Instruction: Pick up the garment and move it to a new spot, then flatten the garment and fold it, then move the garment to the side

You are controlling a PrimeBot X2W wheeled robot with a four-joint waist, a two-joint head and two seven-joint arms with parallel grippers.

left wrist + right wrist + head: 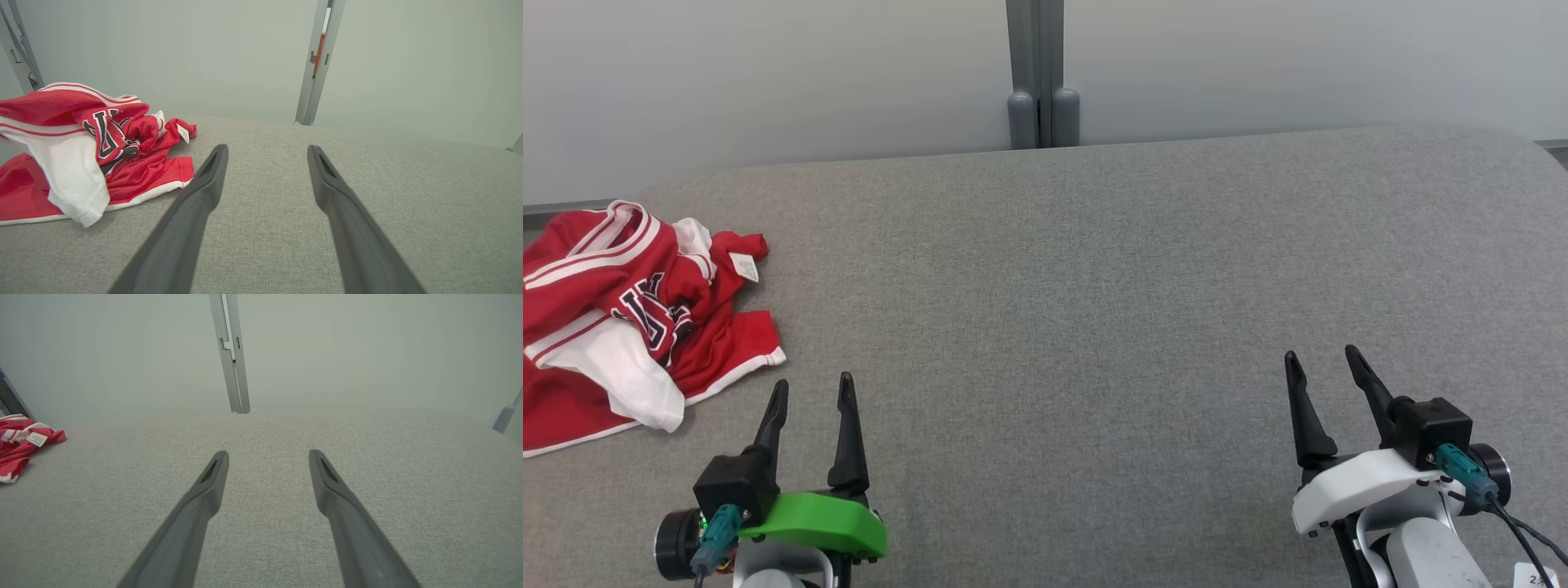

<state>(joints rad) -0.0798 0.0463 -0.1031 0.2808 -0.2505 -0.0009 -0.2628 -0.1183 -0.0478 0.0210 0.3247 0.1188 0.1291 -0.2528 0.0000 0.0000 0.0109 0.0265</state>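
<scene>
The crumpled red-and-white jersey is lying at the table's left edge. The left gripper and right gripper are hovering, fingers released. Pick-up is not yet begun; the left gripper is likely needing to reach leftward for the jersey.

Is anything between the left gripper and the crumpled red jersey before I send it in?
Nothing visible. The left gripper is open, and just bare grey surface lies between it and the red jersey, ahead to its left.

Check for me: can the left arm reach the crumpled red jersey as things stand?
Probably yes. The jersey lies just ahead and to the left of the open left gripper, with bare grey surface between them and nothing in the way.
</scene>
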